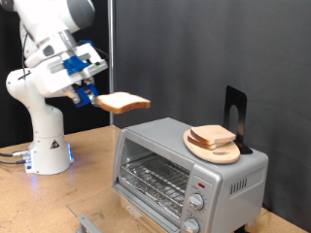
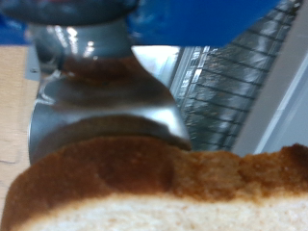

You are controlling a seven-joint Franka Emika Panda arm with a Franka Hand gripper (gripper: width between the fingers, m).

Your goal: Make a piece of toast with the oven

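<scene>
Hanging above the wooden table [image 1: 87, 184], the gripper [image 1: 92, 96] clasps the piece of toast [image 1: 123, 101] level in mid-air, left of the oven [image 1: 185, 170]. Up close from the wrist, browned crust [image 2: 144, 178] fills the foreground before the oven's wire rack [image 2: 231, 82].

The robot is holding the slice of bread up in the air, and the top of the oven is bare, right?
Not quite. The gripper does hold the slice of bread up in the air, but the top of the oven is not bare. The exterior view shows a round wooden board there with more bread on it.
</scene>
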